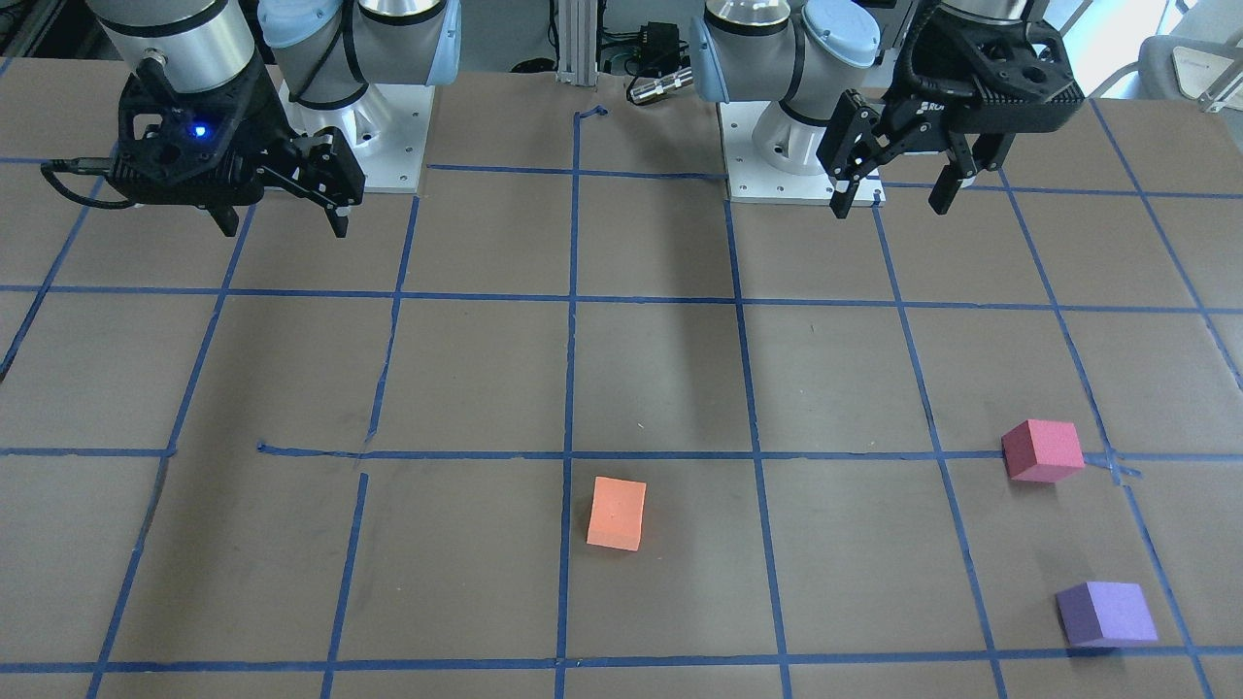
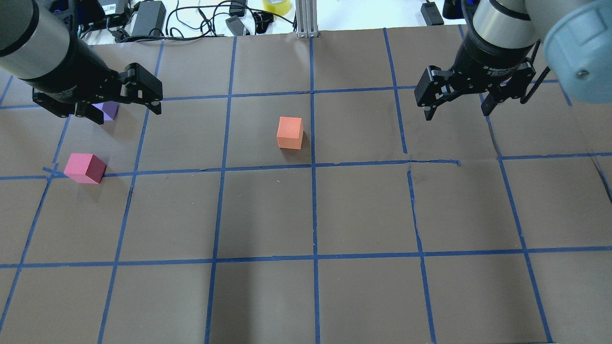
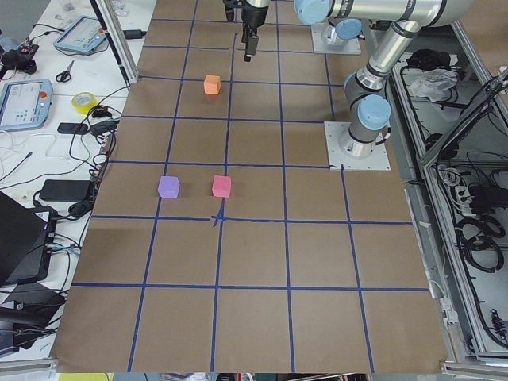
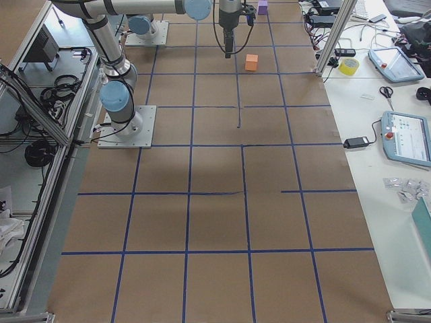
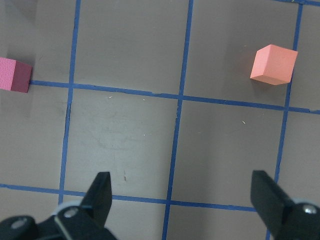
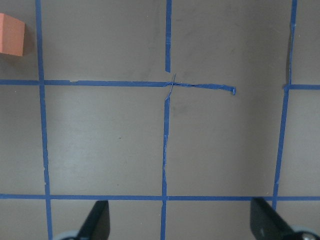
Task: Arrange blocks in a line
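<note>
Three cubes lie apart on the brown gridded table. The orange block (image 1: 617, 514) (image 2: 289, 133) sits near the middle. The pinkish-red block (image 1: 1042, 450) (image 2: 86, 168) and the purple block (image 1: 1105, 614) (image 2: 111, 110) lie on my left side. My left gripper (image 1: 889, 199) (image 2: 128, 113) is open and empty, raised above the table, and partly hides the purple block in the overhead view. My right gripper (image 1: 286, 218) (image 2: 456, 112) is open and empty, raised on the other side. The left wrist view shows the orange block (image 5: 273, 65) and the pinkish-red block (image 5: 15, 75) beyond its fingertips (image 5: 102, 192).
Blue tape lines (image 2: 313, 167) divide the table into squares. Both arm bases (image 1: 806, 146) stand at the robot's edge. Cables, a tape roll (image 2: 276, 5) and power supplies lie past the far edge. A metal post (image 2: 306, 19) stands there.
</note>
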